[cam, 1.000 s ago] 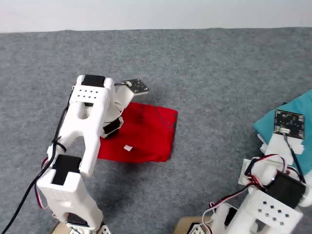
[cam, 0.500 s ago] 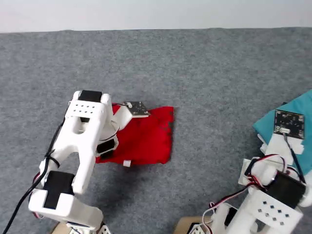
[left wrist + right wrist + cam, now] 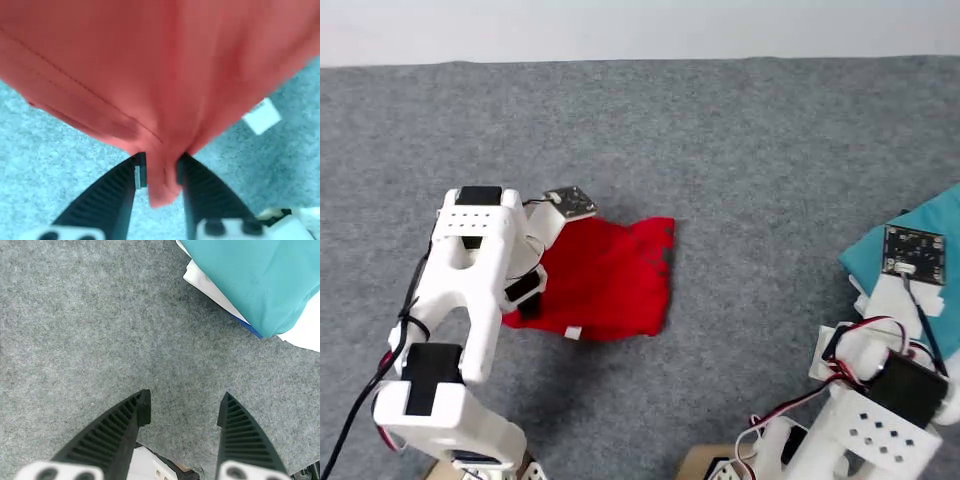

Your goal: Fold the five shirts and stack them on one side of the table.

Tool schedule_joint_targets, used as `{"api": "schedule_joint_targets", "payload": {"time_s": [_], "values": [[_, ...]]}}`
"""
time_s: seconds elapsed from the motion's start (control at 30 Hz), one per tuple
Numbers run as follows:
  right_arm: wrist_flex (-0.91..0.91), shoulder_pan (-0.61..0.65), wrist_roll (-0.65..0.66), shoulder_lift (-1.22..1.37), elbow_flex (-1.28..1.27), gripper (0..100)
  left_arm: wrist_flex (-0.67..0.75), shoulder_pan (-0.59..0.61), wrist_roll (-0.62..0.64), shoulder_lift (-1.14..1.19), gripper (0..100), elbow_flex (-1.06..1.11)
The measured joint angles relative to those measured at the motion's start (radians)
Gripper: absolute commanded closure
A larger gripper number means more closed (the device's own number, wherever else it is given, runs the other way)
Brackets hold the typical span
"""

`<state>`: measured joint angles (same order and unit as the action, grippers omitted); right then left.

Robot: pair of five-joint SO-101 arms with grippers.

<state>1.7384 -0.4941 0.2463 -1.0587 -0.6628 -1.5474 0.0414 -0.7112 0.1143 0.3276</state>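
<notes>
A red shirt (image 3: 605,275) lies partly folded on the grey felt at centre left, a small white tag (image 3: 573,333) at its near edge. My left gripper (image 3: 159,171) is opening around a fold of the red shirt (image 3: 165,75) at its left side, under the arm (image 3: 470,270) in the high view. A stack of folded shirts, teal one (image 3: 920,225) on top, lies at the table's right edge. The same stack (image 3: 250,280) shows white and blue layers below. My right gripper (image 3: 182,412) hangs open over bare felt beside that stack.
The grey felt table (image 3: 740,150) has free room in the middle and at the back. The right arm's base and wires (image 3: 880,400) sit at the near right corner.
My left arm has drawn back toward the near left, dragging the red shirt's edge with it; the shirt shifted left and its shape changed. The right arm has kept still.
</notes>
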Motion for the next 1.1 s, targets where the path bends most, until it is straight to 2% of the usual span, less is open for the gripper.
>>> {"api": "schedule_joint_targets", "payload": {"time_s": [0.23, 0.57, 0.83, 0.93, 1.1], "values": [[0.0, 0.0, 0.0, 0.0, 0.0, 76.7, 0.0, 0.0, 0.003, -0.029, 86, 0.0], [0.0, 0.0, 0.0, 0.0, 0.0, 76.7, 0.002, 0.0, 0.006, -0.295, 86, -0.089], [0.0, 0.0, 0.0, 0.0, 0.0, 76.7, 0.009, -0.005, 0.009, -0.315, 86, -0.081], [0.0, 0.0, 0.0, 0.0, 0.0, 76.7, 0.08, -0.005, 0.029, -0.315, 86, -0.025], [0.0, 0.0, 0.0, 0.0, 0.0, 76.7, 0.316, -0.008, 0.153, -0.315, 88, 0.11]]}}
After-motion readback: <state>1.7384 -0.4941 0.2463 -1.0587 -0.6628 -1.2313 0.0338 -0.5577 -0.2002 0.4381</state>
